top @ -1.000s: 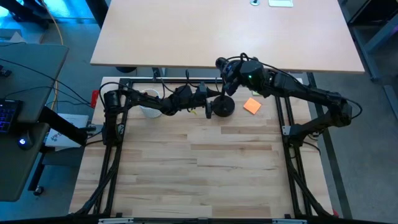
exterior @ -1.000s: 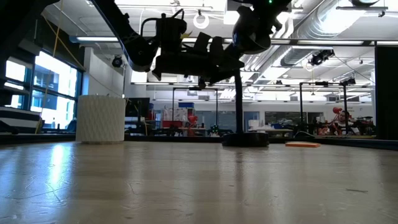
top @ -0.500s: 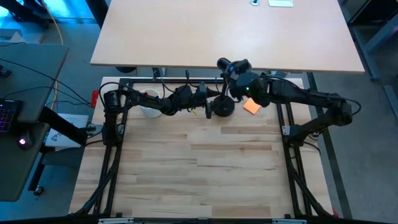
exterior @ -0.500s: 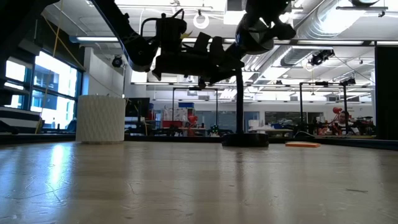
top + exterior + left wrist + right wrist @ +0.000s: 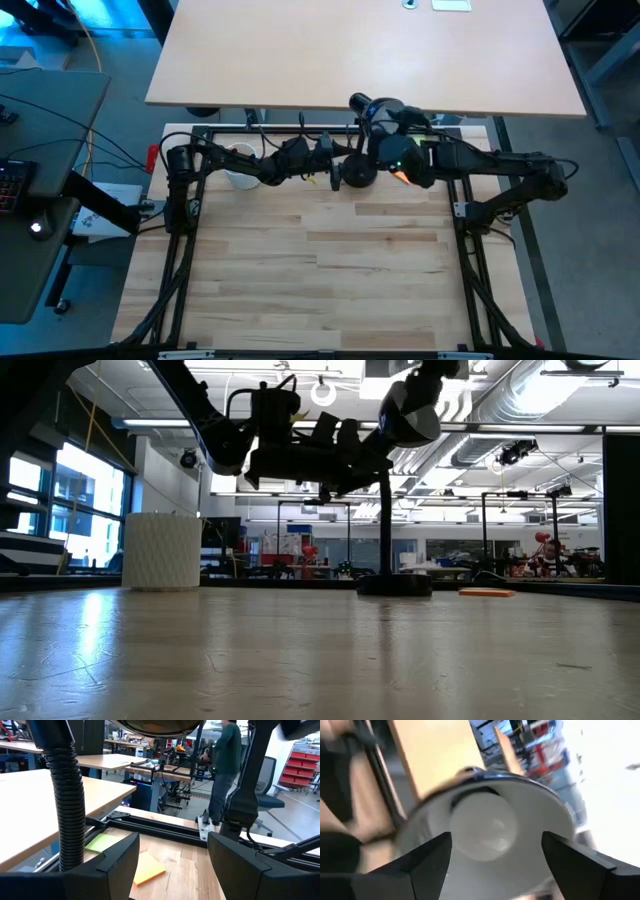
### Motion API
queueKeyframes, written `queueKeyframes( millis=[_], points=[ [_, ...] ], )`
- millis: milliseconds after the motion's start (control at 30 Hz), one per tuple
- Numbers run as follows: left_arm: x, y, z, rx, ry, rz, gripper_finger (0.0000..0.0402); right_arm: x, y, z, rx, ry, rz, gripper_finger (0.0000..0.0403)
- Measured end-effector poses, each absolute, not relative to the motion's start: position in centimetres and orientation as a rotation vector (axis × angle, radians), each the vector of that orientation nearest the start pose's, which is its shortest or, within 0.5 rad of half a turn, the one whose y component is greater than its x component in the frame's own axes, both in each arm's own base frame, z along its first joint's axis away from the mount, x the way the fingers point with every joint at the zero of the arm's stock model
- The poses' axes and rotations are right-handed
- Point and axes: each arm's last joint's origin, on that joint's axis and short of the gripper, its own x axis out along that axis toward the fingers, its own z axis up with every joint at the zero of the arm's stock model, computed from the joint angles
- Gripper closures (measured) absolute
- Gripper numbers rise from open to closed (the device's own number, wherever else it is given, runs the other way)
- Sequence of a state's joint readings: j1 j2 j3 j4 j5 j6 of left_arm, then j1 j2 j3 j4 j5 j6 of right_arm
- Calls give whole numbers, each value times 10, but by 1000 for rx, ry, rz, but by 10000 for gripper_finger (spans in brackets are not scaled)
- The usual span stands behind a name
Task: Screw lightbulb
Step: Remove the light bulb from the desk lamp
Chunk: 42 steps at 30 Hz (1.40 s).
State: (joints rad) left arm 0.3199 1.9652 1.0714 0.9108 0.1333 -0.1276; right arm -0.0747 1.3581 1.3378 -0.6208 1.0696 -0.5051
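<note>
The black desk lamp stands at the table's far edge on its round base [image 5: 360,174], its stem [image 5: 385,530] upright. The white lightbulb [image 5: 482,827] sits inside the lamp's shade [image 5: 540,800]. My right gripper [image 5: 495,870] is open and faces into the shade, with the bulb beyond its two fingers. In the high view that gripper [image 5: 378,125] is beside the lamp head [image 5: 358,102]. My left gripper [image 5: 172,865] is level and open beside the lamp's ribbed neck [image 5: 67,800], which stands outside one finger. Whether it touches the neck, I cannot tell.
A white ribbed cup [image 5: 240,165] stands at the far left, behind my left arm. An orange sticky note [image 5: 147,870] and a green one [image 5: 102,842] lie by the lamp base. A larger desk [image 5: 360,50] stands past the table's far edge. A person [image 5: 227,760] stands in the room beyond.
My right hand has swung toward the table's near edge beside the lamp and rolled about its own axis, staying open. The lamp and my left arm have kept still.
</note>
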Motion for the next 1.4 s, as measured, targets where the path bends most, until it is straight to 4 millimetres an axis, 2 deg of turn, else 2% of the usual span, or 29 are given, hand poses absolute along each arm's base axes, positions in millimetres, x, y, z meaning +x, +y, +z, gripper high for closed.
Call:
queueKeyframes(
  millis=[200, 300, 600, 800, 900, 1167, 1400],
  points=[
    [398, 128, 195, -123, -28, 184, 173, 269, -61, 375, -169, 575, -917, 96],
    [398, 128, 195, -123, -28, 184, 173, 265, -75, 379, 22, 490, -956, 96],
    [398, 128, 196, -123, -29, 183, 173, 256, -111, 377, 236, 433, -994, 96],
    [398, 128, 196, -123, -29, 183, 173, 252, -129, 379, 308, 406, -915, 96],
    [398, 128, 196, -123, -31, 183, 173, 249, -134, 378, 219, 460, -893, 96],
    [398, 128, 196, -123, -30, 183, 173, 249, -131, 375, -239, 705, -763, 96],
    [398, 128, 196, -123, -30, 184, 173, 251, -116, 372, -906, 1050, -563, 96]
  ],
)
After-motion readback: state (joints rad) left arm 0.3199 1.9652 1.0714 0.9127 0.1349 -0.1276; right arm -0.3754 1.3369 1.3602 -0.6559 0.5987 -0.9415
